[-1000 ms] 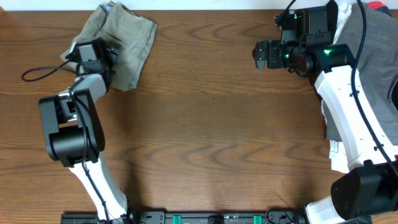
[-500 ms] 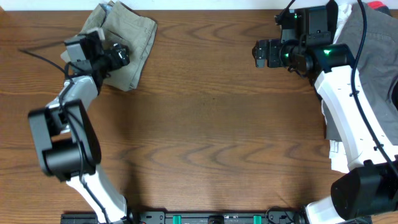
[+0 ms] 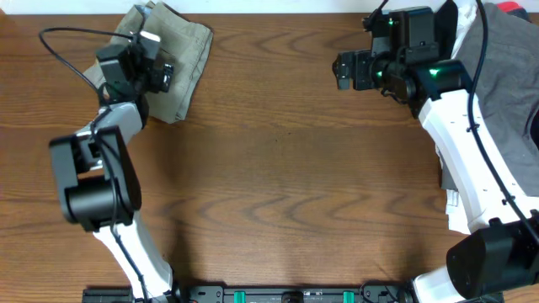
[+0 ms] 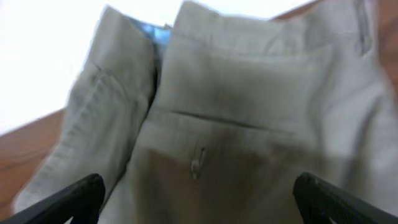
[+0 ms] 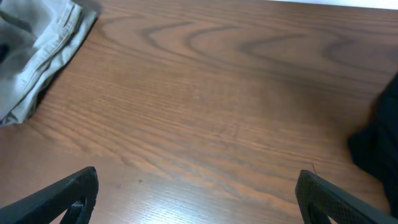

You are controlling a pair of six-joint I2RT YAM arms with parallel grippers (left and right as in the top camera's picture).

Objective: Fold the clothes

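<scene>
- Nearest the robot's base, bare brown wood-grain bench (image 3: 278, 194) runs between the lower links of the two arms.
- At the near right edge, a scrap of white cloth (image 3: 452, 208) peeks out from behind the right arm (image 3: 476, 160).
- Farther back on the right, a grey garment (image 3: 509, 76) lies heaped along the edge of the bench, partly under that arm. A sliver of red (image 3: 515, 6) shows at the far corner.
- The right fingers (image 5: 71, 193) are spread wide and hold nothing. They hang over bare wood and, seen from overhead, point left toward the middle of the bench.
- The right wrist view catches the khaki shorts (image 5: 37, 56) in its upper left corner, well apart from those fingers. A dark shape (image 5: 379, 134) at its right edge is too unclear to name.
- The left fingers (image 4: 74, 196) are also spread wide and grip nothing, with the shorts filling the left wrist view between them. Whether the tips touch the fabric cannot be told.
- The shorts sit bundled at the far left corner of the bench, up against its far rim. Their waistband, a belt loop and a buttoned pocket welt show, blurred, in the left wrist view.
</scene>
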